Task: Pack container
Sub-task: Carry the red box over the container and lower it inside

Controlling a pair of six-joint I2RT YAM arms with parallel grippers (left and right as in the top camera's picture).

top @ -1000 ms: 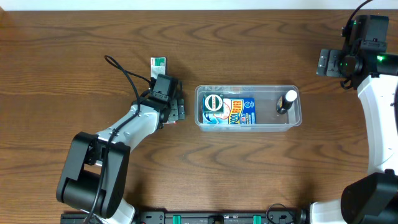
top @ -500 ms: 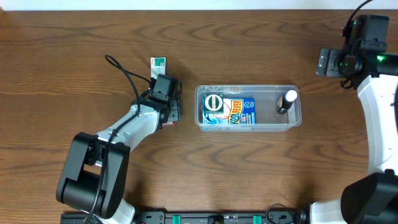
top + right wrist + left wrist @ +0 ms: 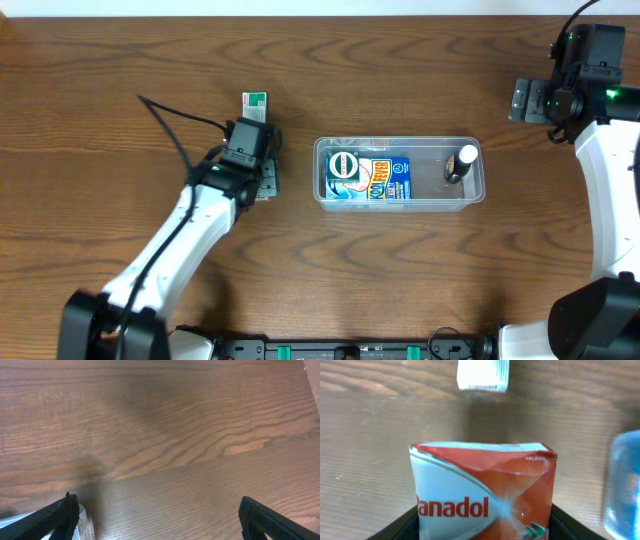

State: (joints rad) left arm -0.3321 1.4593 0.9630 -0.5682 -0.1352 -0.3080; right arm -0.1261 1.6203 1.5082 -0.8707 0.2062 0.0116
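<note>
Basically the left gripper [image 3: 264, 183], just left of the clear rectangular plastic container [image 3: 400, 141], is clamped on a red-and-white Panadol packet [image 3: 482, 497], which is mostly hidden under it from overhead. The container sits mid brown wooden table [image 3: 420, 260], holding a blue-and-yellow packet [image 3: 385, 180] and a small dark white-capped bottle [image 3: 463, 162]; the packet's label includes the word 'Fever'. Further back-left of the container is a small green-and-white packet [image 3: 256, 103]. The right gripper [image 3: 159, 510], back-right of the container, has its fingers spread wide and empty.

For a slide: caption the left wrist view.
Left gripper clamps a red-and-white Panadol box; brown wooden table behind, white packet beyond, clear plastic container at right.
</note>
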